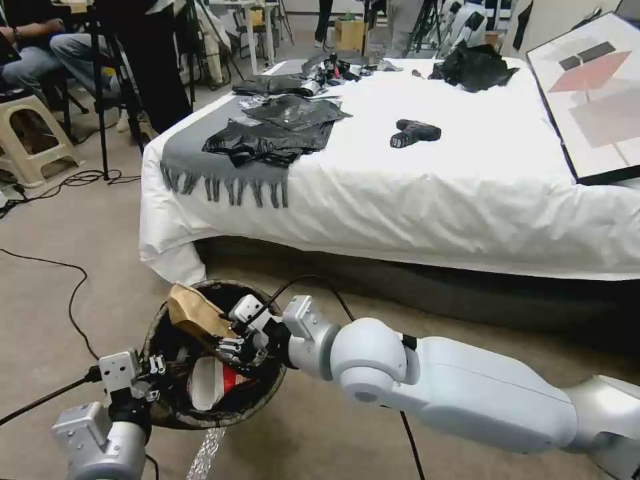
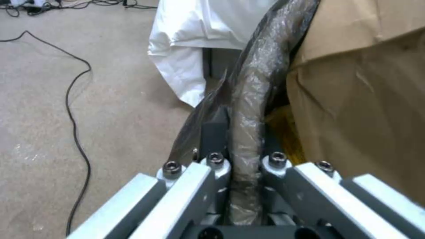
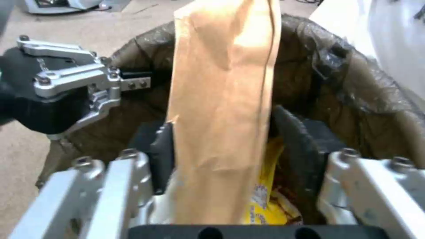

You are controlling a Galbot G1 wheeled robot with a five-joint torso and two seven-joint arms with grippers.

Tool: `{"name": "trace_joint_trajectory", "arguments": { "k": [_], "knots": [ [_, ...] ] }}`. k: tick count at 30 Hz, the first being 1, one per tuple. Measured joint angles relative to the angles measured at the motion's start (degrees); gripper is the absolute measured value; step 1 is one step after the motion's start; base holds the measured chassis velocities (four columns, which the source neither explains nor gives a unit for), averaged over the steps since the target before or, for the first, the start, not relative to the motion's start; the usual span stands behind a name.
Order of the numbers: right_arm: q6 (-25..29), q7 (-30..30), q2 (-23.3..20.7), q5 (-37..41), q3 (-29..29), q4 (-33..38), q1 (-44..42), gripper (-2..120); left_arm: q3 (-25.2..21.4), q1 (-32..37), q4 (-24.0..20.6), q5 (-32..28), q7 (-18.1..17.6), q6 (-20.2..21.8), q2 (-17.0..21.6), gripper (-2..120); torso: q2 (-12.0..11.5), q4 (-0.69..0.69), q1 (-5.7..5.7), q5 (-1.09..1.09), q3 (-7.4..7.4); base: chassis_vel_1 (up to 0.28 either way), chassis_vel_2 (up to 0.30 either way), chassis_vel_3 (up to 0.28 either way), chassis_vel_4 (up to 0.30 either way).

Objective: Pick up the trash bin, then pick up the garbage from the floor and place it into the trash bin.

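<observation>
The trash bin (image 1: 175,413) sits low beside the bed (image 1: 467,193), a round bucket lined with a dark, crinkled plastic bag. The left gripper (image 1: 155,380) is clamped on the lined rim. The right gripper (image 1: 230,343) is over the bin's mouth, fingers opening around a tan, creased brown paper bag (image 3: 221,93). A red-and-white carton (image 1: 213,385) lies inside.

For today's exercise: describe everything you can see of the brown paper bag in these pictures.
The brown paper bag is flat, creased, plain tan paper. It stands tilted in the trash bin, its upper end sticking out above the rim. The right gripper has a finger on each side of it. Below it lie a yellow wrapper and a red-and-white carton.
</observation>
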Motion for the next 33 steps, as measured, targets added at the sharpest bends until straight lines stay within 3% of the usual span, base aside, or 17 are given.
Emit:
{"name": "trace_joint_trajectory", "arguments": {
  "k": [1,2,8,33],
  "knots": [
    [-0.01,0.06,0.06,0.01,0.22,0.05,0.03,78,0.01,-0.02,0.0,-0.01,0.0,0.01,0.05,3,0.0,0.0,0.0,0.0,0.0,0.0,0.0,0.0,0.0],
    [-0.01,0.11,0.1,-0.01,0.35,0.0,-0.02,84,0.0,-0.02,0.0,-0.01,0.0,0.02,0.05,3,0.0,0.0,0.0,0.0,0.0,0.0,0.0,0.0,0.0],
    [-0.01,0.9,0.29,-0.06,0.46,-0.11,-0.26,99,0.03,-0.08,0.0,-0.02,-0.01,0.03,0.01,3,0.0,0.0,0.0,0.0,0.0,0.0,0.0,0.0,0.0],
    [-0.94,3.28,-0.14,3.12,2.8,2.29,0.76,100,-0.08,-0.17,0.0,-0.15,0.04,-0.06,0.19,3,0.0,0.0,0.0,0.0,0.0,0.0,0.0,0.0,0.0]
  ]
}}
